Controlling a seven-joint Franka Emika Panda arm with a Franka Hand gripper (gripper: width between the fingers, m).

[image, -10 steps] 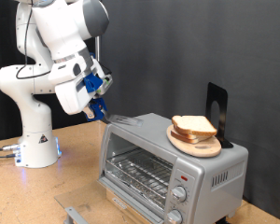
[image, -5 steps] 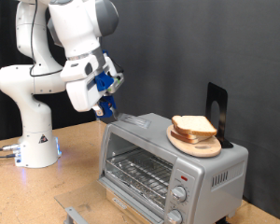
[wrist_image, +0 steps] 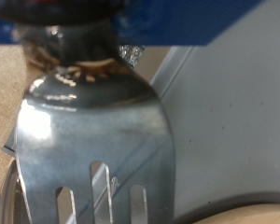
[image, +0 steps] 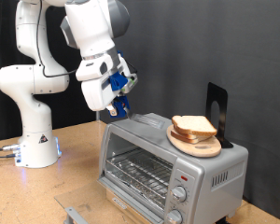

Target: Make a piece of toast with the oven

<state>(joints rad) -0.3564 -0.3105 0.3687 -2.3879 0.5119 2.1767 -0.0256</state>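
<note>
Claw (image: 119,99), pinching a metal spatula (wrist_image: 93,131), has moved rightward since earlier, tilted down above the oven (image: 173,159) at frame centre, whose top carries stacked bread slices (image: 194,127).

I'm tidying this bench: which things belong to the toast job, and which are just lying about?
Job: oven; hand; spatula held in it; stacked bread.
Lying about: plate under the bread; black stand.

The silver toaster oven (image: 173,163) sits on the wooden table, glass door open, wire rack bare inside, two knobs at its right front.
</note>
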